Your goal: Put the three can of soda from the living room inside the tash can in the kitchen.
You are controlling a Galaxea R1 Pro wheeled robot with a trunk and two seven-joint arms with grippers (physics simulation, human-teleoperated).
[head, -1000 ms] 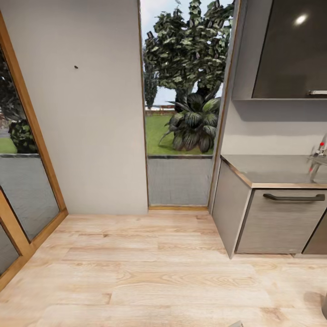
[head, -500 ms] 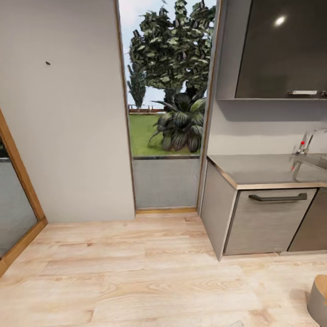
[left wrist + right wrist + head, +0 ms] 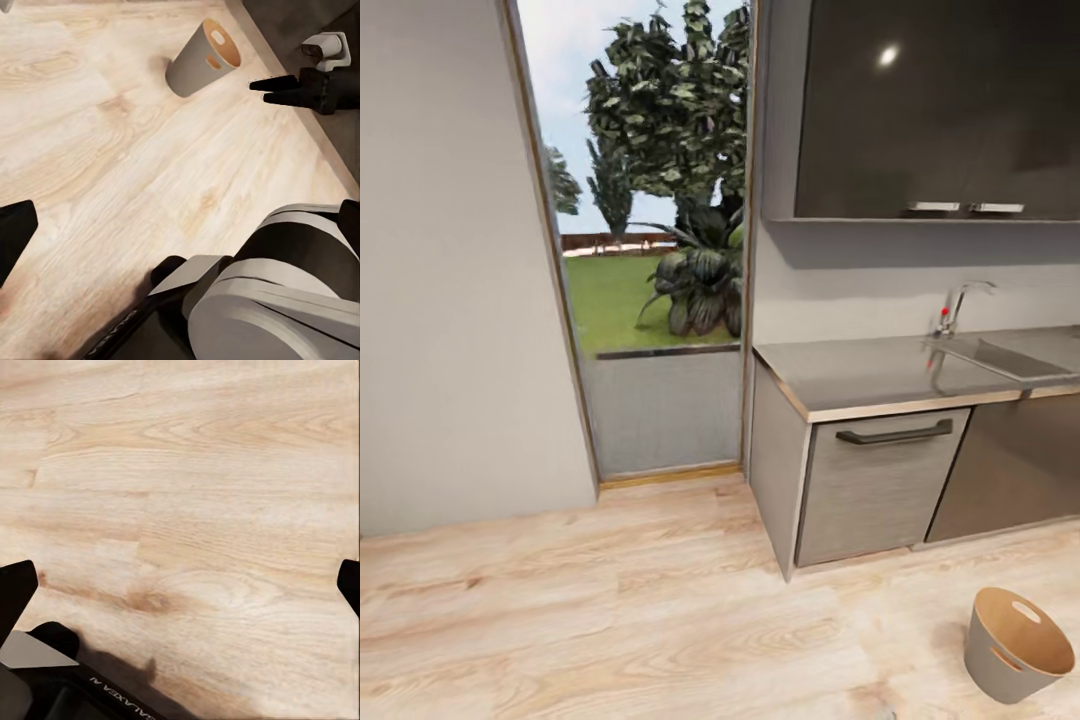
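While we face the kitchen's grey cabinets [image 3: 880, 475] and window [image 3: 650, 250], the tash can [image 3: 1017, 645] stands upright on the pale wood floor [image 3: 610, 620], low at our right. Our left gripper [image 3: 180, 225] and right gripper [image 3: 180, 585] both hang spread wide, empty, above bare planks.

Faucet [image 3: 958, 305] — sink [image 3: 1015, 358] — window [image 3: 650, 230]

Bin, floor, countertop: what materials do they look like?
Tash can: matte grey outside, coppery-brown inside; probably plastic or coated metal, since the wall looks thin and smooth. Floor: light wood planks with visible grain and knots. Countertop: grey and semi-glossy, faintly reflecting the faucet; steel or laminate.
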